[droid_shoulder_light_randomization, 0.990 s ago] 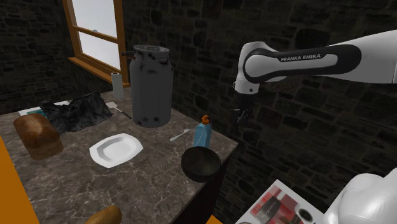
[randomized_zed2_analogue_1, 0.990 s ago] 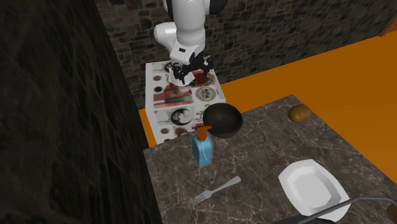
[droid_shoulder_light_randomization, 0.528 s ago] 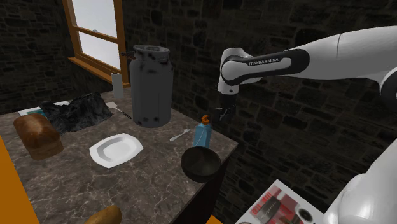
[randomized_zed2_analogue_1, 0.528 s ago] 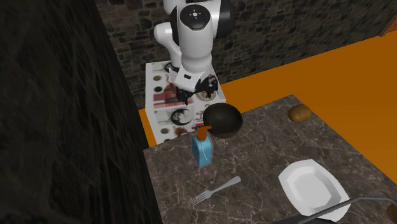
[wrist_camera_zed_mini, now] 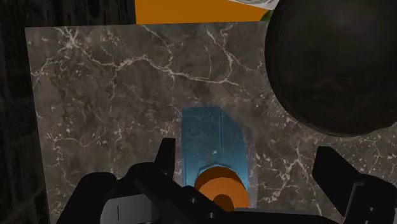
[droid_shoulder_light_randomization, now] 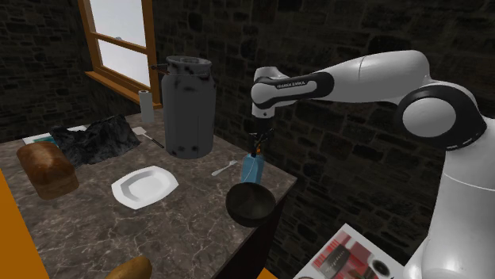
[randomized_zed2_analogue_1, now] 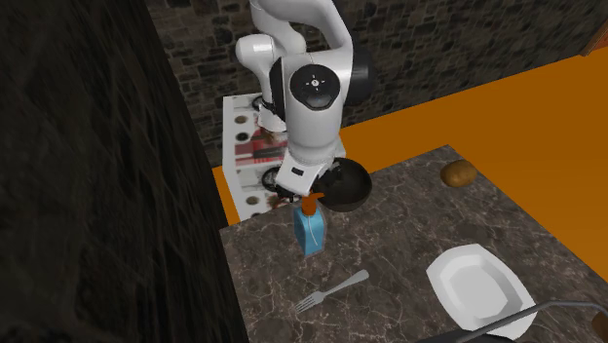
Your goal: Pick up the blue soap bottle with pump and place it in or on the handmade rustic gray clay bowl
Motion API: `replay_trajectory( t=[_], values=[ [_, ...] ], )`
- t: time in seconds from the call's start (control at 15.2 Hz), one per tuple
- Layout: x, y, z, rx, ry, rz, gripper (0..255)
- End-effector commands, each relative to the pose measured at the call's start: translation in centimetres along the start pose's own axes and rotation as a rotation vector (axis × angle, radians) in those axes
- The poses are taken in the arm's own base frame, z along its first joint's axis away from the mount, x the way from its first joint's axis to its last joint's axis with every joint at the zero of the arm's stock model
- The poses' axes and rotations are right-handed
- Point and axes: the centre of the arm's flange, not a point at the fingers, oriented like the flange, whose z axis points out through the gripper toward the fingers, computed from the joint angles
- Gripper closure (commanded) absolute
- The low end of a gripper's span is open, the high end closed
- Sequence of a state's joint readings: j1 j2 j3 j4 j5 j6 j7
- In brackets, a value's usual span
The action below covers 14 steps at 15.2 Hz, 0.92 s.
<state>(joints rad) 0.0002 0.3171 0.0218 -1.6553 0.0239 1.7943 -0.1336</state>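
A blue soap bottle with an orange pump stands upright near the corner of the dark marble table. Close beside it, toward the stand, sits the dark round bowl, also seen as the bowl and the bowl. My gripper hangs open just above the pump, pointing down. In the wrist view the bottle lies between the spread fingers of the gripper, nearer one finger, and neither finger touches it.
A tall dark metal can stands behind the bottle, with a fork between them. A white plate, a bread loaf and a dark crumpled cloth lie further along. The table edge drops off right beside bottle and bowl.
The arm has swung from beyond the table's edge toward the shoulder view's left and lowered, bringing the open gripper over the bottle's pump. Bottle and bowl have not moved.
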Motion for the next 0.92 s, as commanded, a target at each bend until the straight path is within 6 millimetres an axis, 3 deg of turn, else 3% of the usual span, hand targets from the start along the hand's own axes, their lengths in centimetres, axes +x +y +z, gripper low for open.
replay_trajectory(
  t=[0.0, 0.2, 0.26, 0.73, 0.86],
  values=[
    [2.6, 0.3, 0.5, -0.006, 0.0, -0.001, 0],
    [6.4, 0.9, 1.3, -0.014, -0.001, -0.003, 0],
    [6.8, 1.0, 1.4, -0.015, -0.001, -0.003, 0],
    [6.8, 1.0, 5.4, -0.015, -0.001, -0.003, 0],
    [6.8, 1.0, 5.4, -0.015, -0.001, -0.003, 0]
  ],
)
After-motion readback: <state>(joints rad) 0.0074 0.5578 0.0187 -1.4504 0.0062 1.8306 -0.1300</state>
